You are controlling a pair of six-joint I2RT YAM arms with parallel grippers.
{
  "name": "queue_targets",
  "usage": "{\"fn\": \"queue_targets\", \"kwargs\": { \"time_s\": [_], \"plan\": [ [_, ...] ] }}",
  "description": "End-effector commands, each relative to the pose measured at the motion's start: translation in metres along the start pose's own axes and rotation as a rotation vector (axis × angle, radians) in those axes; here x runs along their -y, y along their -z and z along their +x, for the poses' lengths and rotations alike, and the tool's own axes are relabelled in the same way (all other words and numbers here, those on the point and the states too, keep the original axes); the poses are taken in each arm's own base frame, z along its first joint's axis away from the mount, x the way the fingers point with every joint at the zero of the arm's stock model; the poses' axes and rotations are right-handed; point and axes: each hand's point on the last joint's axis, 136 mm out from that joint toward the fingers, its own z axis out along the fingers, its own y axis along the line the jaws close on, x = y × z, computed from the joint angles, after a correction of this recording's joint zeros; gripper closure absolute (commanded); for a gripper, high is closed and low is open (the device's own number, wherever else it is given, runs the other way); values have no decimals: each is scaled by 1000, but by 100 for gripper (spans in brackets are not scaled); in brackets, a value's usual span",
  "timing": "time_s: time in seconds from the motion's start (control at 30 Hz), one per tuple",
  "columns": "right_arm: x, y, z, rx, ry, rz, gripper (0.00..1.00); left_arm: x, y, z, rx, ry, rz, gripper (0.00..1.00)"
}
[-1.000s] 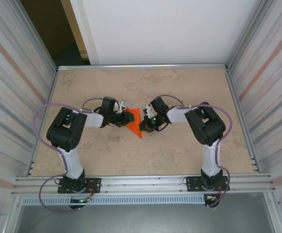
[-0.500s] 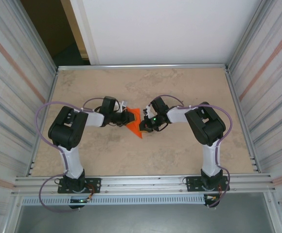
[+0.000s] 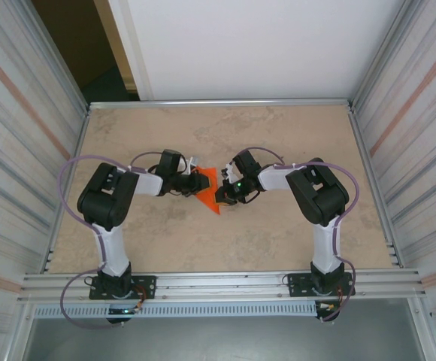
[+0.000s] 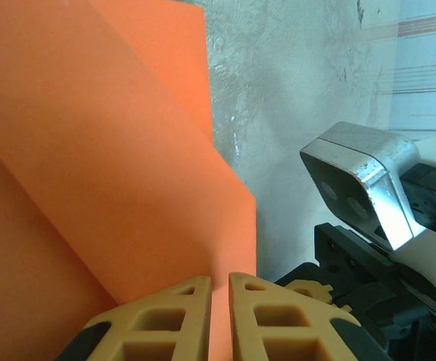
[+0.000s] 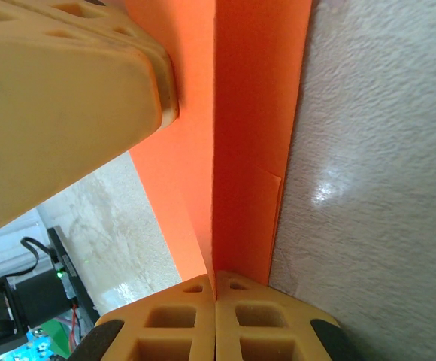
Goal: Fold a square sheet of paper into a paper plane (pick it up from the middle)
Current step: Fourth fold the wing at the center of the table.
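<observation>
The left arm [image 3: 109, 201] and the right arm [image 3: 317, 192] both bend inward from their bases, forearms reaching toward each other over the middle of the worktop [image 3: 278, 241]. The left tool [image 3: 198, 182] presses on the folded orange paper [image 3: 209, 192] with nearly touching fingers. Close opposite, the right tool [image 3: 222, 194] is clamped tight on the same paper.

Robotics lab test cell, not a home or shop. Evidence: L arm [image 3: 109, 199] & R arm [image 3: 319, 195] bolted to alu rail [image 3: 225, 284] at table [image 3: 278, 233] edge. Ribbed panel walls [image 3: 15, 150] both sides, white board [image 3: 263, 45] at back. Loose purple cabling [image 3: 62, 184]. Beige stone-look top.
</observation>
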Motion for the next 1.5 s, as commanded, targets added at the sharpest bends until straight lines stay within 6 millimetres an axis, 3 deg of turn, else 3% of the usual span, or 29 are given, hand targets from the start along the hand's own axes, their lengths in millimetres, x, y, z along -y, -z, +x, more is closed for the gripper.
{"fn": "queue_targets", "kwargs": {
  "time_s": [0.0, 0.47, 0.77, 1.07, 1.17, 1.33, 1.47],
  "plan": [
    [46, -6, 16, -35, -125, 127, 94, 1, -5, 0, -18, -3, 10, 85],
    [45, -5, 17, -35, -125, 128, 89, -14, -11, 9, -40, 21, -29, 85],
    [17, 12, 14, -18, -90, 69, 83, -42, -7, 23, -68, 68, -163, 86],
    [9, 15, 28, -52, -79, 50, 84, -49, -9, 24, -83, 83, -203, 86],
    [5, 32, 21, 20, -75, 52, 81, -51, -9, 26, -92, 84, -230, 86],
    [-10, 81, -1, 211, -25, 78, 73, -54, -9, 28, -102, 89, -264, 86],
    [-18, 82, -1, 205, 23, 116, 75, -56, -9, 28, -101, 96, -274, 86]
  ]
}}
